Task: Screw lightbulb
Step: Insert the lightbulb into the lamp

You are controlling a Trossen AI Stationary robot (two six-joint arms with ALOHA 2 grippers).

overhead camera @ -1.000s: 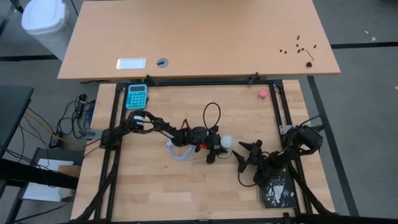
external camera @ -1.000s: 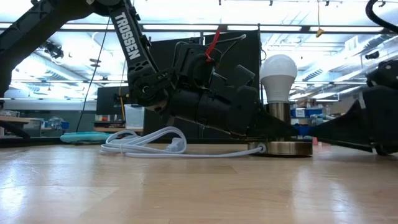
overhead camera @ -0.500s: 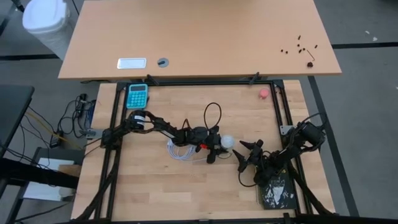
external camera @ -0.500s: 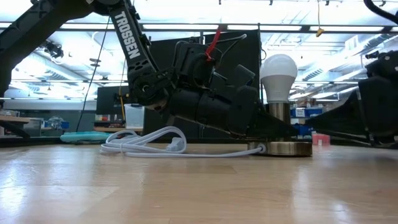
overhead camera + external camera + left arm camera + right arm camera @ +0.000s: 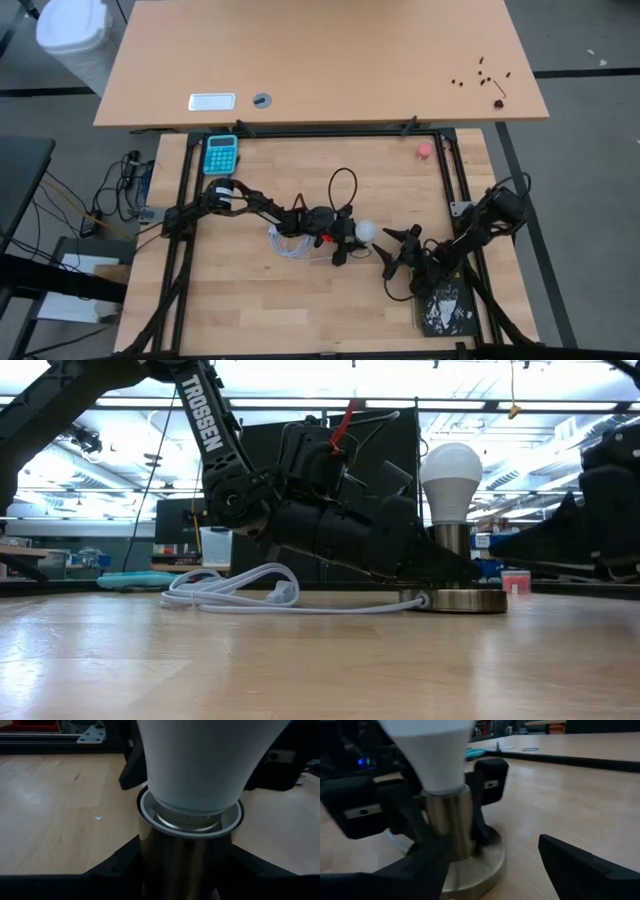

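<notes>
Since the earlier frames, the right arm's elbow has swung a little farther out toward the table's right edge, while the lightbulb and the left arm sit as before.

Nearest the front edge of the wooden table [image 5: 300, 300], a black book [image 5: 445, 305] lies flat at the right, partly under the right arm. Just beyond it, the right gripper [image 5: 396, 249] hovers low beside the lamp with its 2 fingers spread wide and nothing between them; in its wrist view 1 dark finger [image 5: 590, 867] hovers above the wood, apart from the brass base.

At the middle of the table the lightbulb [image 5: 451, 482] stands upright in the socket [image 5: 452, 543], a brass tube rising from a round brass base disc [image 5: 457, 599]. The bulb's white neck [image 5: 207, 765] sits inside the socket's collar. The left gripper [image 5: 342, 238] reaches in from the left, low over the table, with its fingers on either side of the brass tube below the bulb, pinching the socket stem; 2 fingers show beside the tube in the left wrist view.

A white coiled cord [image 5: 235, 588] lies on the wood just left of the base and runs to it.

Farther back, a teal calculator [image 5: 219, 154] sits at the left rear corner and a small pink round object [image 5: 424, 150] at the right rear.
</notes>
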